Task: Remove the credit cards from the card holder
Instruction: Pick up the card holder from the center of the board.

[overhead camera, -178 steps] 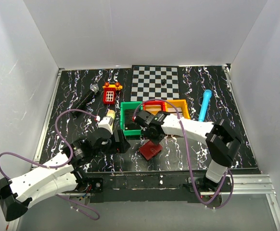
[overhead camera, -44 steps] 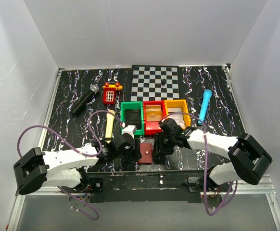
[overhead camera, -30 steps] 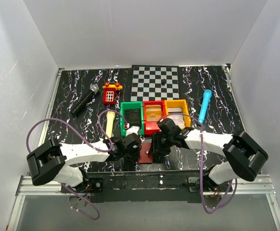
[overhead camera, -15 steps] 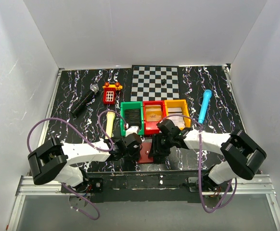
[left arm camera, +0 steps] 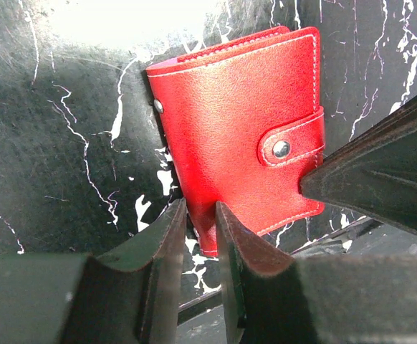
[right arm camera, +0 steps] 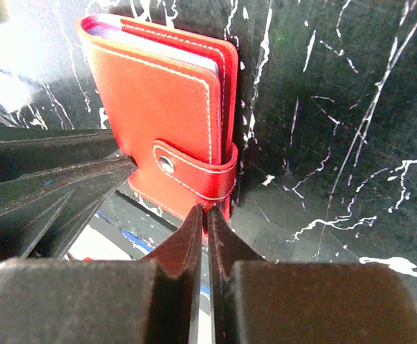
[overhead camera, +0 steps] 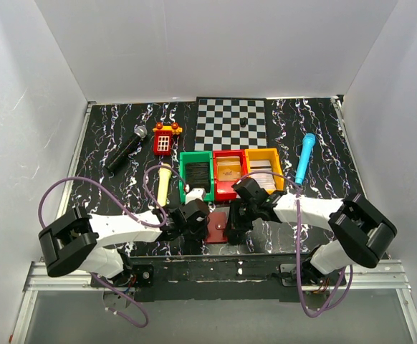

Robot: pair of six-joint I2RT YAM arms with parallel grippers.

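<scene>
The red card holder lies shut, its snap tab fastened, at the table's near edge between my two grippers. In the left wrist view my left gripper is shut on the lower left corner of the card holder. My right gripper has its jaws almost together, pinching the thin lower edge of the card holder just below the tab. A pale sleeve edge shows at the holder's top. Three credit cards lie in bins: a dark one, a tan-orange one and a pale one.
The green bin, red bin and yellow bin stand in a row just behind the grippers. Farther back lie a checkerboard, a black microphone, a red toy, a blue tube and a yellow-handled tool.
My right gripper's jaws have closed onto the holder's lower edge. The left gripper has closed on the holder's corner. The holder has barely moved.
</scene>
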